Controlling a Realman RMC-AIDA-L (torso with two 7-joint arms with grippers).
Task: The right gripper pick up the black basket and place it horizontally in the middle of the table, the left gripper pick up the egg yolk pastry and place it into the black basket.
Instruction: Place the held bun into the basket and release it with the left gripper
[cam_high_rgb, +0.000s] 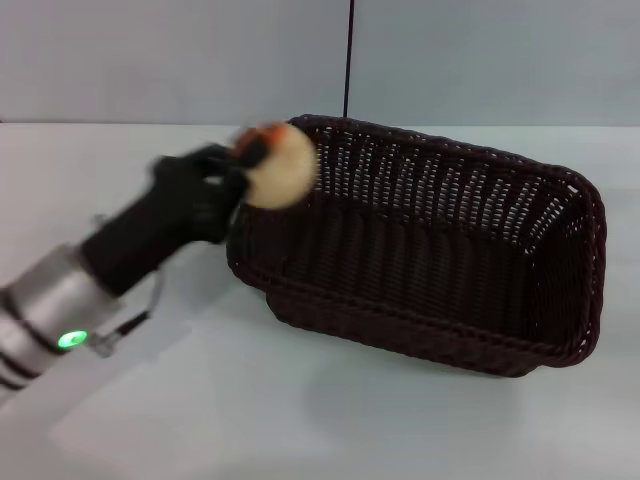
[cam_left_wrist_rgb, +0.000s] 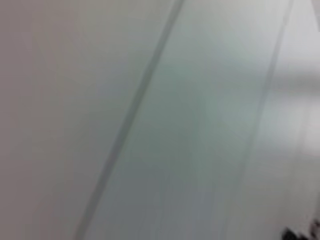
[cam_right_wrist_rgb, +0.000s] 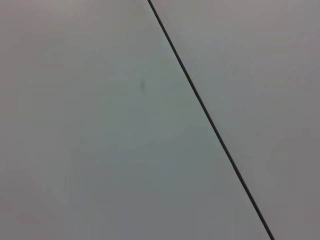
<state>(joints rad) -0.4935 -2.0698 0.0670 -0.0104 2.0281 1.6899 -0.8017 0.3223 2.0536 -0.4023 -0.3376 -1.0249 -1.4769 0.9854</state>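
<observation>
The black basket (cam_high_rgb: 430, 250) lies lengthwise in the middle of the white table (cam_high_rgb: 250, 420), its dark woven inside showing nothing in it. My left gripper (cam_high_rgb: 255, 160) comes in from the lower left on its silver arm with the green light. It is shut on the egg yolk pastry (cam_high_rgb: 278, 165), a cream bun with an orange-red patch, held in the air over the basket's left rim. The right gripper is out of view. The two wrist views show only a pale wall with dark seams.
A grey wall with a dark vertical seam (cam_high_rgb: 348, 60) stands behind the table. Bare white tabletop lies in front of and to the left of the basket.
</observation>
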